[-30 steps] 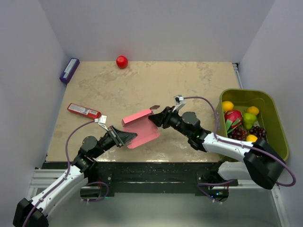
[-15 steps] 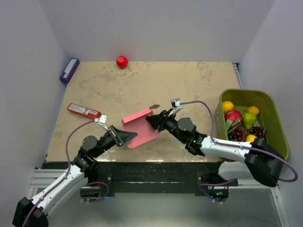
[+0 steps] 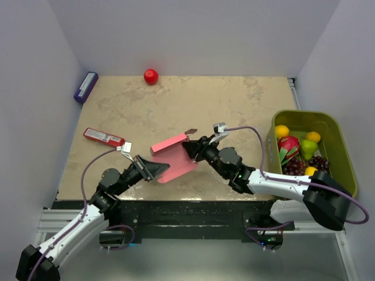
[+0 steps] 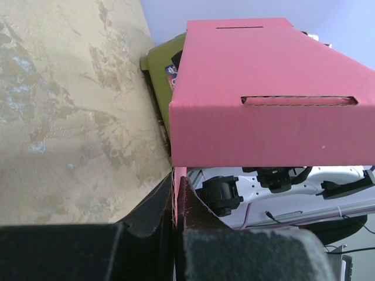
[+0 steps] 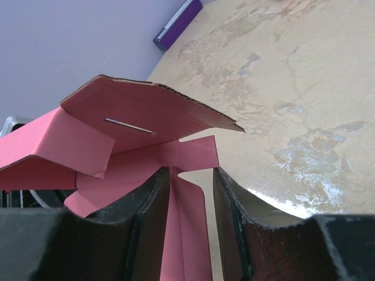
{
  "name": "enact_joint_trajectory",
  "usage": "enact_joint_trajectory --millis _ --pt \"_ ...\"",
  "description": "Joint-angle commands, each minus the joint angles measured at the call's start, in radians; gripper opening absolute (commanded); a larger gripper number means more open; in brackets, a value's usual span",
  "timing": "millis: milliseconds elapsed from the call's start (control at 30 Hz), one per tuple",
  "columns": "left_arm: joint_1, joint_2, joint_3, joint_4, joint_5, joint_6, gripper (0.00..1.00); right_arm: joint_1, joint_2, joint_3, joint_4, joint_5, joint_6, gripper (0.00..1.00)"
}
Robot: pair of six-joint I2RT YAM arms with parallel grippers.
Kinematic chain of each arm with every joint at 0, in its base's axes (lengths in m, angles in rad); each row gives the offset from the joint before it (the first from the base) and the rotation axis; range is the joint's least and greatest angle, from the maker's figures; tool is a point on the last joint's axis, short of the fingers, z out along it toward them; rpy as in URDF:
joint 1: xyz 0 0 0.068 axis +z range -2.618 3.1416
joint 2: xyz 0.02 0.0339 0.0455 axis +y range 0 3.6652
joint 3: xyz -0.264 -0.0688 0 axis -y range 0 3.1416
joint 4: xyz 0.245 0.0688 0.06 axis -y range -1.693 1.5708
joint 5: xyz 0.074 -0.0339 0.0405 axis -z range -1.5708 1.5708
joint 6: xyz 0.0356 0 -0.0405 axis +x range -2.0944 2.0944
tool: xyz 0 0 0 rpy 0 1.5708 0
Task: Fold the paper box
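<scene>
Pink thin-card die-cut paper box spans between claws; left claw clenched on its near-left edge; right claw parted, straddling right-end flap, unclamped

Paper box left of fruit bin

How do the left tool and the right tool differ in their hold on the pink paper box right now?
The left tool is shut, pinching a thin edge of the paper box. The right tool is open, with a flap lying loose between its fingers. The left tool is at the box's near-left side and the right tool at its right side. Both are at the same box, facing each other across it.
</scene>
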Motion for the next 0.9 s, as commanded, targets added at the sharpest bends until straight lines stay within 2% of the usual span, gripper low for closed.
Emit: enact_joint_trajectory --millis 0,467,567,700,733,867 --pt "-0.003 -0.02 -0.047 0.026 0.018 -0.006 0.0 0.0 0.014 0.011 0.052 0.084 -0.015 0.4" --pt "-0.003 -0.051 -0.08 -0.006 0.019 -0.005 0.0 0.0 0.006 0.004 0.124 0.064 0.002 0.45" --pt "-0.003 -0.049 -0.08 -0.006 0.019 -0.005 0.0 0.0 0.022 0.011 0.123 0.051 0.001 0.4" --pt "-0.003 -0.045 -0.077 -0.013 0.016 0.0 0.0 -0.001 0.037 0.014 0.132 0.041 -0.011 0.25" --pt "-0.004 -0.043 -0.077 -0.013 0.016 0.003 0.0 0.0 0.04 0.014 0.132 0.041 -0.014 0.17" --pt "-0.003 -0.035 -0.084 -0.016 0.009 0.006 0.0 0.002 0.045 0.016 0.131 0.035 -0.03 0.07"
